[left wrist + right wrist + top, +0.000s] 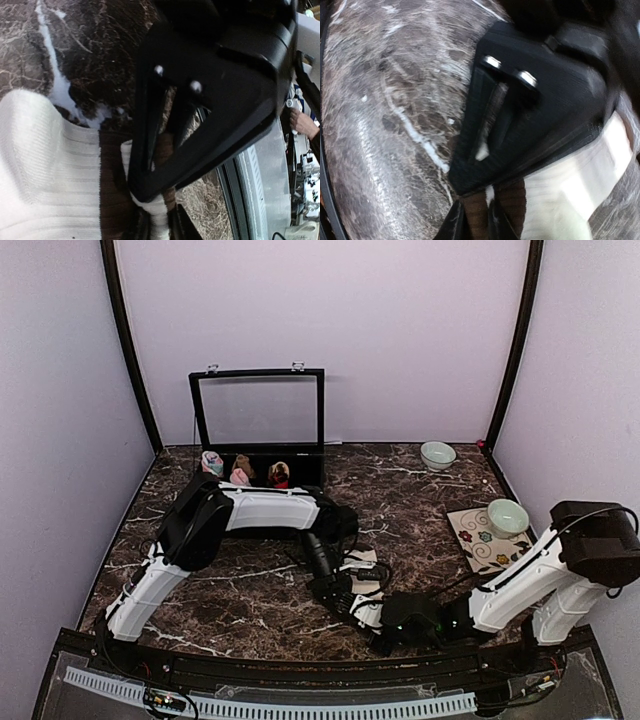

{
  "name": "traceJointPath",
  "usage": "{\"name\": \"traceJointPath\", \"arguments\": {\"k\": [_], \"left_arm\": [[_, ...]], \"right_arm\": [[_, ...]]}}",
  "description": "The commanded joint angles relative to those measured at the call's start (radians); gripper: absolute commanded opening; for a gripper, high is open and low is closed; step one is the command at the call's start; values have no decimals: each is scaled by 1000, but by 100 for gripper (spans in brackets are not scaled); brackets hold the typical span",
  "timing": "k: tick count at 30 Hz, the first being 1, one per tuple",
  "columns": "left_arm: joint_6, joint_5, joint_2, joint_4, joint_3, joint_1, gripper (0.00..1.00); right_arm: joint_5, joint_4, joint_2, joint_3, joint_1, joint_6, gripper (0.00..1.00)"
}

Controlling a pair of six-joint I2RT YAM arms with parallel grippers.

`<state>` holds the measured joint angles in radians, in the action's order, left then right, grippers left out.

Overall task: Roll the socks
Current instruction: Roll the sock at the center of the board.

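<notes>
A cream sock [45, 170] with a brown cuff [112, 190] lies on the dark marble table near the front middle, and only a small patch of the sock [363, 562] shows between the arms from above. My left gripper [157, 227] is shut on a bunched cream and brown fold of it. The right gripper [474, 225] is shut on the brown cuff [477, 212], with the cream body [555, 200] spreading to its right. From above, the left gripper [338, 592] and the right gripper [372, 618] meet close together over the sock.
An open black case [258, 410] stands at the back with rolled sock bundles [241, 472] inside it. A pale bowl [437, 454] sits at the back right, and another bowl [507, 516] rests on a floral mat [478, 545]. The front rail [300, 670] lies just below the grippers.
</notes>
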<state>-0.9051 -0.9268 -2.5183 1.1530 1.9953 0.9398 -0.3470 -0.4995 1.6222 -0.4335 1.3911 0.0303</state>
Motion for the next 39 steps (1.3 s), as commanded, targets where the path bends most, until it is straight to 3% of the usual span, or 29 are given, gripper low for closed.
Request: {"name": "traceJointPath", "arguments": {"k": [1, 2, 3, 4, 6, 8, 12, 19, 27, 32, 39], "left_arm": [[-22, 104, 43, -21, -56, -17, 20], [-2, 108, 64, -44, -68, -25, 21], [20, 117, 85, -72, -79, -33, 34], [47, 138, 109, -116, -91, -41, 55], [143, 239, 177, -224, -125, -55, 68], [214, 329, 236, -308, -146, -57, 70], [237, 357, 378, -422, -233, -73, 70], [141, 352, 587, -579, -551, -74, 71], [46, 373, 627, -670, -736, 45, 70], [37, 424, 623, -751, -756, 131, 69], [42, 452, 618, -822, -738, 163, 68]], "right_arm": [[83, 91, 81, 22, -4, 107, 7], [98, 90, 89, 22, -6, 126, 3], [113, 90, 96, 22, -6, 145, 0], [125, 88, 108, 22, -6, 162, 0], [146, 92, 122, 21, -8, 199, 0], [167, 93, 133, 25, -9, 234, 0], [202, 108, 123, 36, -31, 341, 0], [285, 10, 52, 138, -72, 543, 0], [444, -176, 120, 234, -132, 717, 0], [524, -231, 175, 252, -181, 754, 0], [589, -306, 217, 292, -235, 791, 0]]}}
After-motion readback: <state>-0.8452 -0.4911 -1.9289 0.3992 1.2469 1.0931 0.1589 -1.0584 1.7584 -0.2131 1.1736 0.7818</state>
